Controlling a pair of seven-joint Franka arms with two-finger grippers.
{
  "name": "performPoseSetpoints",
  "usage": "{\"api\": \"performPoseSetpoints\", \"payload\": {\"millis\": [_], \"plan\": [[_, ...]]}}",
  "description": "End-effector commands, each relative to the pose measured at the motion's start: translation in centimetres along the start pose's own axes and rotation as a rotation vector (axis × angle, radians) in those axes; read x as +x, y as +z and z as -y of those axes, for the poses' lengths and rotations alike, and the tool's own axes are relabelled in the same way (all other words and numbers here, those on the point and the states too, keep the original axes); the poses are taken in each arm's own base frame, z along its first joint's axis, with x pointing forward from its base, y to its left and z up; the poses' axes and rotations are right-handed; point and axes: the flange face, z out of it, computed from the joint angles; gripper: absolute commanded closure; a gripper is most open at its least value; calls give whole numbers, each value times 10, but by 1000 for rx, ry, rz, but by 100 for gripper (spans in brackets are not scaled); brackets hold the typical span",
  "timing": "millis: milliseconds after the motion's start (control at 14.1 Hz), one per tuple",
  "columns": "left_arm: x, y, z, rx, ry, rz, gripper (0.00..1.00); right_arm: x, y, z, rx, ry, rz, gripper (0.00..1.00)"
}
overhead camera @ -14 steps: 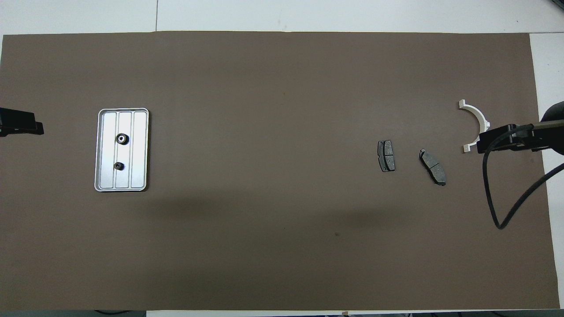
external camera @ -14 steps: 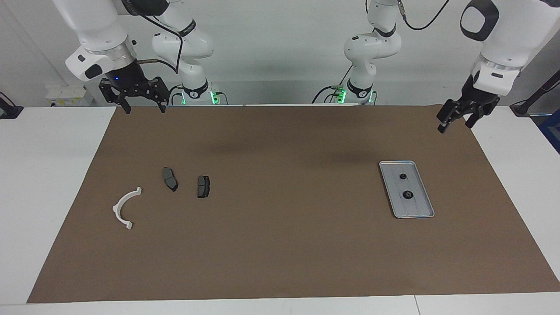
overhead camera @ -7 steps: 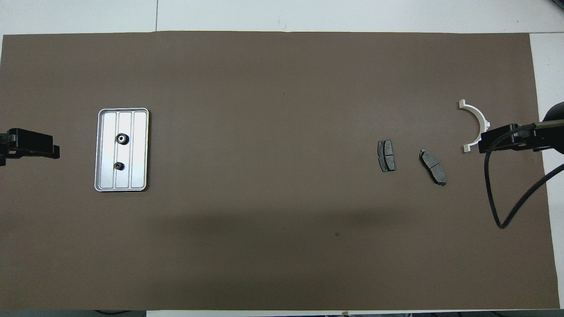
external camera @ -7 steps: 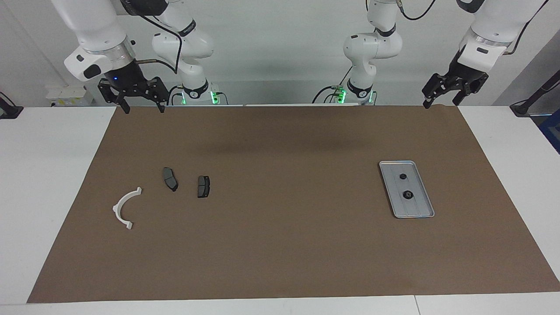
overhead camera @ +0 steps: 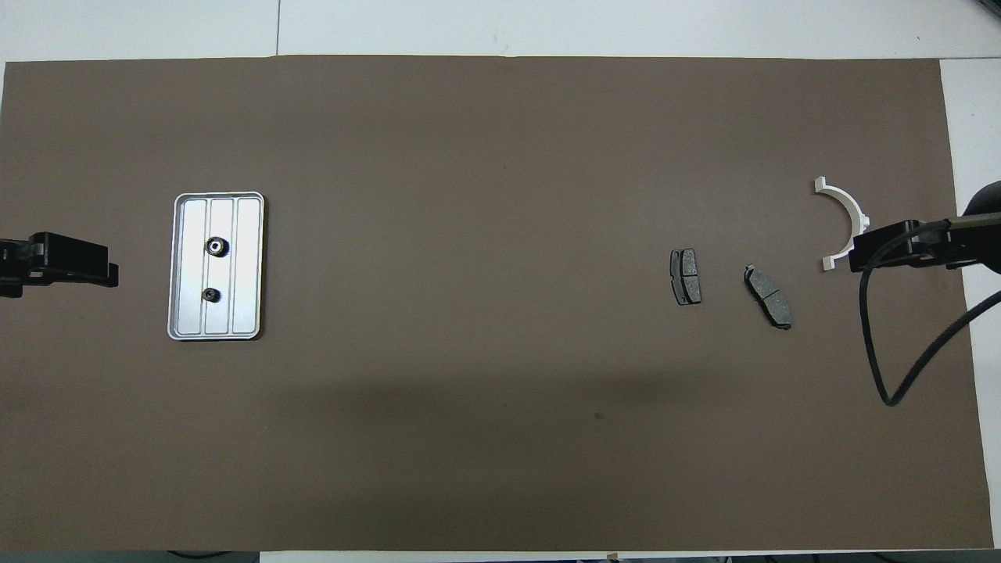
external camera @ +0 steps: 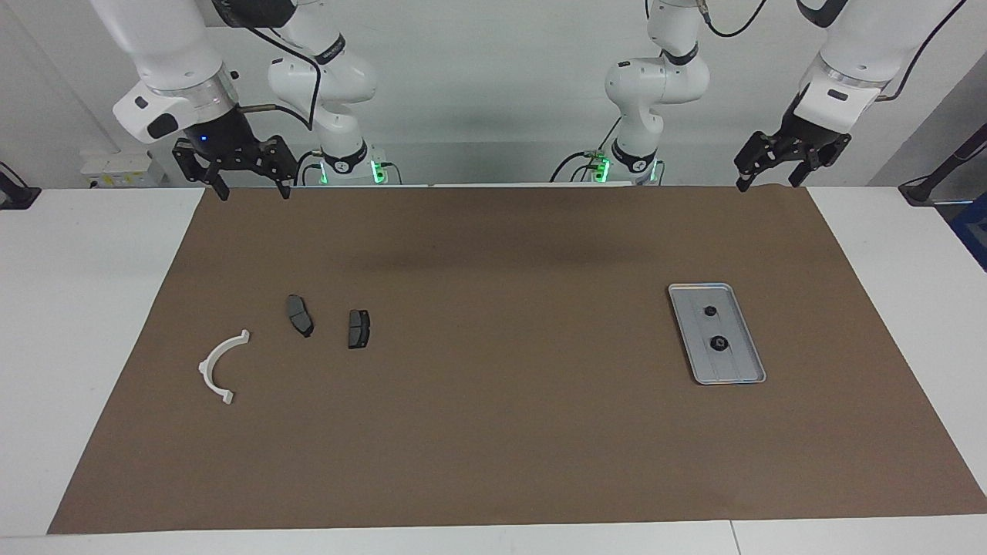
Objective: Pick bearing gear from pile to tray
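Note:
The silver ribbed tray point(external camera: 736, 370) point(overhead camera: 249, 266) lies on the mat toward the left arm's end. Two small black round gears point(external camera: 710, 311) point(external camera: 719, 344) rest in it, also seen in the overhead view point(overhead camera: 215, 247) point(overhead camera: 210, 295). The pile lies toward the right arm's end: a white curved arc point(external camera: 221, 366) point(overhead camera: 843, 205) and two dark grey pads point(external camera: 299, 314) point(external camera: 358, 328). My left gripper point(external camera: 767, 183) point(overhead camera: 109, 274) hangs open and empty, raised over the mat's edge at its own end. My right gripper point(external camera: 254, 191) point(overhead camera: 856, 254) waits open and empty over the mat's edge at its end.
A brown mat point(external camera: 493, 432) covers most of the white table point(external camera: 92, 308). The right arm's black cable point(overhead camera: 884, 360) loops down over the mat beside the pile.
My left gripper has risen and swung in from the table's end toward the robots' bases. The right arm, the tray and the pile have not moved.

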Motion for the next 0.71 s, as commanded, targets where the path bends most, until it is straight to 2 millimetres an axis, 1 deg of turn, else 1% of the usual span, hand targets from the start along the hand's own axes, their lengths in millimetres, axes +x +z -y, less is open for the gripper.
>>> {"api": "performPoseSetpoints", "payload": {"millis": [0, 639], "plan": [[1, -4, -5, 15, 12, 20, 0, -1, 1, -3, -20, 15, -7, 0], [-1, -6, -4, 9, 22, 15, 0, -1, 0, -3, -20, 16, -8, 0]]}}
